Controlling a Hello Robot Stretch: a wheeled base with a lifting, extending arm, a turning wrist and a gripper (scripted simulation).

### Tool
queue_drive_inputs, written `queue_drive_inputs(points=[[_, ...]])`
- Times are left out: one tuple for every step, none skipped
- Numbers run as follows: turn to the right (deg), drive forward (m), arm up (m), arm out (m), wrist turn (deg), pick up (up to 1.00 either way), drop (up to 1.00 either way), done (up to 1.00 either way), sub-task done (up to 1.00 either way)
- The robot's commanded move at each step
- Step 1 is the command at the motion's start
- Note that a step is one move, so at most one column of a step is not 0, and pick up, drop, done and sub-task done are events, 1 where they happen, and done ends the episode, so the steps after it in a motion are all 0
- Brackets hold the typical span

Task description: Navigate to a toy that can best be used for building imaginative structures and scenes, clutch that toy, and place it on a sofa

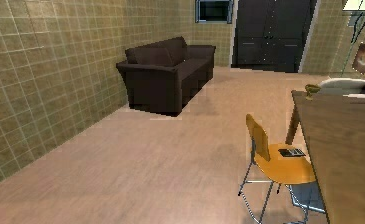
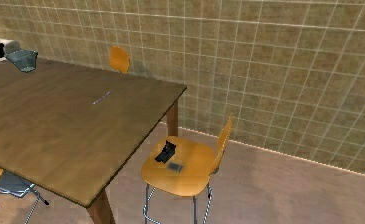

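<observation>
A dark brown cushioned sofa [image 1: 165, 72] is standing at eleven o'clock. A small dark object [image 1: 291, 153] is lying on an orange metal-legged chair [image 1: 258, 138] at four o'clock.

1 dark brown sofa [image 1: 165, 72] against the tiled wall [image 1: 40, 70], dark double door [image 1: 273, 35] on the far wall, wooden floor [image 1: 140, 160], 1 orange chair [image 1: 275, 155] with a small flat thing [image 1: 291, 153] on its seat, just beside a wooden table [image 1: 340, 140]

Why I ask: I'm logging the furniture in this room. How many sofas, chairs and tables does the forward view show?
dark brown sofa: 1
orange chair: 1
wooden table: 1
Total: 3
</observation>
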Motion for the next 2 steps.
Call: queue_drive_inputs(points=[[0.0, 0.0, 0.16, 0.0, 0.0, 0.0, 0.0, 0.0, 0.0], [0.0, 0.0, 0.0, 0.48, 0.0, 0.0, 0.0, 0.0, 0.0]])
